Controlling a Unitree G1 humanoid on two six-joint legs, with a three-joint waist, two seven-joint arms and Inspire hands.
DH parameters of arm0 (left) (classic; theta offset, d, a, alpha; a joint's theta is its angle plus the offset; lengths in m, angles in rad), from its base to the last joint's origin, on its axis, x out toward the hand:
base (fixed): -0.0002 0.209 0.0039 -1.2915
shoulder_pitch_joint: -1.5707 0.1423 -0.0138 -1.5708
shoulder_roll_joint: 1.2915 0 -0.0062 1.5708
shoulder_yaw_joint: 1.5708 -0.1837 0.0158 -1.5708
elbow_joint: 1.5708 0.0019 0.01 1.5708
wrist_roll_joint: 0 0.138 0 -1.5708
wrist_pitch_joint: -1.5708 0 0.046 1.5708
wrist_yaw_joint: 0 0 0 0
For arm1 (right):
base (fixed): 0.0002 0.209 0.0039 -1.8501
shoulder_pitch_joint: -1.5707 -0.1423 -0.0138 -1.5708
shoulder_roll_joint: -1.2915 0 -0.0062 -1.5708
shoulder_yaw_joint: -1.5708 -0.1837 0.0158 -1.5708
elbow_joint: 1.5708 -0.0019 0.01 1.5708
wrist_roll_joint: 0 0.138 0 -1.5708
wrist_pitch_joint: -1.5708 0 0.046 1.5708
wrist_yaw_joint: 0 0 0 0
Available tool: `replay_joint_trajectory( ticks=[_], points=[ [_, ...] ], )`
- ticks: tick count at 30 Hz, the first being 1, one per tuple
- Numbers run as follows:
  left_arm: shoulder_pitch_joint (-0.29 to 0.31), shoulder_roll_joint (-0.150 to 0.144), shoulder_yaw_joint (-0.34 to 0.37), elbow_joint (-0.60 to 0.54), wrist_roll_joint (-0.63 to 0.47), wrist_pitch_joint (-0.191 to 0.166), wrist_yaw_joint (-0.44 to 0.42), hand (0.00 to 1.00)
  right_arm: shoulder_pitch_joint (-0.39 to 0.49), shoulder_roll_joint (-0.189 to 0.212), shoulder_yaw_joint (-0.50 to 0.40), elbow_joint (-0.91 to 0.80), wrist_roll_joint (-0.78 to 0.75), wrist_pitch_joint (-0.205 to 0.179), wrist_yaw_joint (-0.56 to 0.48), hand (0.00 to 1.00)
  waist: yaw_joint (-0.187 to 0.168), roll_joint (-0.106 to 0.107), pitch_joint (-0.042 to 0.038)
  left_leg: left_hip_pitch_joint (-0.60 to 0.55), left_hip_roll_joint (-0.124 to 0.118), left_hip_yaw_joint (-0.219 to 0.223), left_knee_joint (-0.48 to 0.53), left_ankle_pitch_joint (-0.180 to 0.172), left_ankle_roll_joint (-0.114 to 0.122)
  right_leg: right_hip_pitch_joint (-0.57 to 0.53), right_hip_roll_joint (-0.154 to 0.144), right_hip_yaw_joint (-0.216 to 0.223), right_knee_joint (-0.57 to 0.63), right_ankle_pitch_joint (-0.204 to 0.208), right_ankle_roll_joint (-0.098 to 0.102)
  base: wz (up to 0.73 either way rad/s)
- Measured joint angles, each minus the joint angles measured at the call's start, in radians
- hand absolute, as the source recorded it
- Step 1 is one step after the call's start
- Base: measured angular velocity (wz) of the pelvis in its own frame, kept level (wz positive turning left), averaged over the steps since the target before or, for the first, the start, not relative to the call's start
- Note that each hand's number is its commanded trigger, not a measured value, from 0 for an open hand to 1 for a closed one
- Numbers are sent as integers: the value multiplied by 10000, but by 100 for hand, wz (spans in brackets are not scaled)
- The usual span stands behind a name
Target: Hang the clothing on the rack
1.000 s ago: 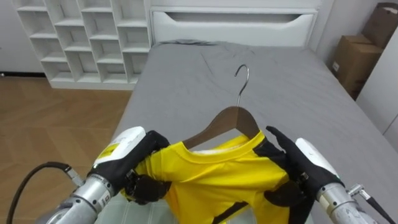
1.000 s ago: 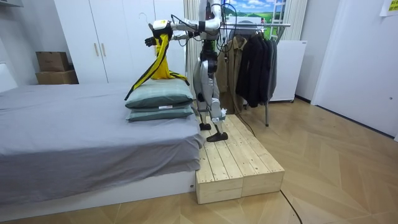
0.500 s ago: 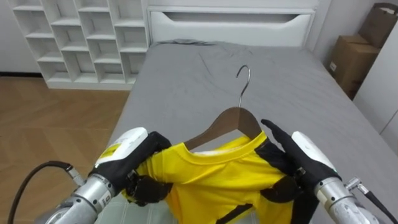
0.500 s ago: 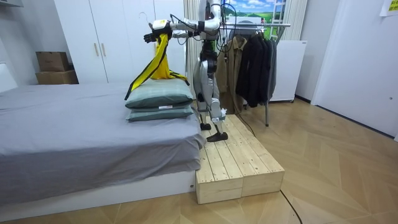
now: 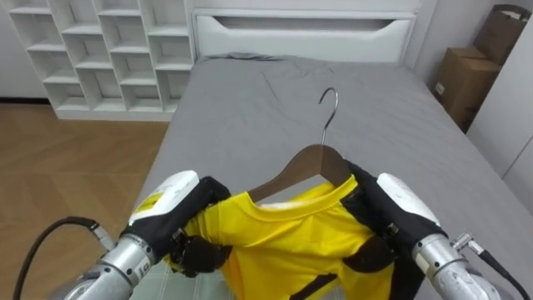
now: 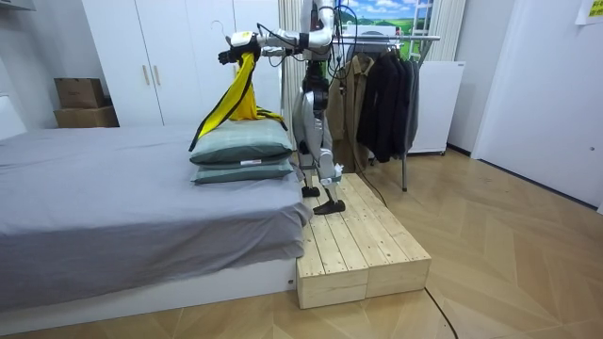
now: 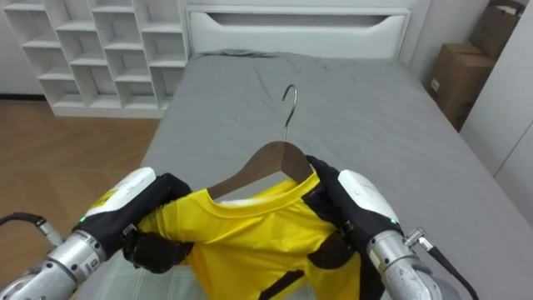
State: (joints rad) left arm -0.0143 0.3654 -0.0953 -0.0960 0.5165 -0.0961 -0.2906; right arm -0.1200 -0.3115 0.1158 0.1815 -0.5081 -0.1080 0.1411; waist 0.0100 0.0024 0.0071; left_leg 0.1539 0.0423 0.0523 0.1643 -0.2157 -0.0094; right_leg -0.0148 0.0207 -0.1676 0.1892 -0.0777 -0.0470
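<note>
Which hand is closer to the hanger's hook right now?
The right hand: its fingers lie at the right end of the wooden hanger, below and to the right of its hook. The left hand grips the yellow shirt out at a shoulder end.

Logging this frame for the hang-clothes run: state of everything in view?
yellow shirt: draped on hanger, held above bed.
hanger: hook upright, hooked on nothing.
left robot hand: shut on yellow shirt.
right robot hand: open, at yellow shirt.
pillows: stacked on bed.
wardrobe doors: closed.
</note>
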Motion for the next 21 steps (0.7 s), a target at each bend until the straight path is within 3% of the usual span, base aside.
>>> replay_joint_trajectory(
  ticks=[13,21],
  points=[
    [135,2,37,4,23,117,3,100,-120,142,3,-18,-134,50,401,0,203,31,91,-55,-4,-54,-21,-1,0,-32,-5,-37,-1,-33,8,1],
    [147,-57,21,1,663,148,-164,100,-131,-17,18,-21,-359,387,1373,0,197,17,89,-43,1,-75,-16,0,0,-21,-7,-51,-5,-57,6,0]
  ],
)
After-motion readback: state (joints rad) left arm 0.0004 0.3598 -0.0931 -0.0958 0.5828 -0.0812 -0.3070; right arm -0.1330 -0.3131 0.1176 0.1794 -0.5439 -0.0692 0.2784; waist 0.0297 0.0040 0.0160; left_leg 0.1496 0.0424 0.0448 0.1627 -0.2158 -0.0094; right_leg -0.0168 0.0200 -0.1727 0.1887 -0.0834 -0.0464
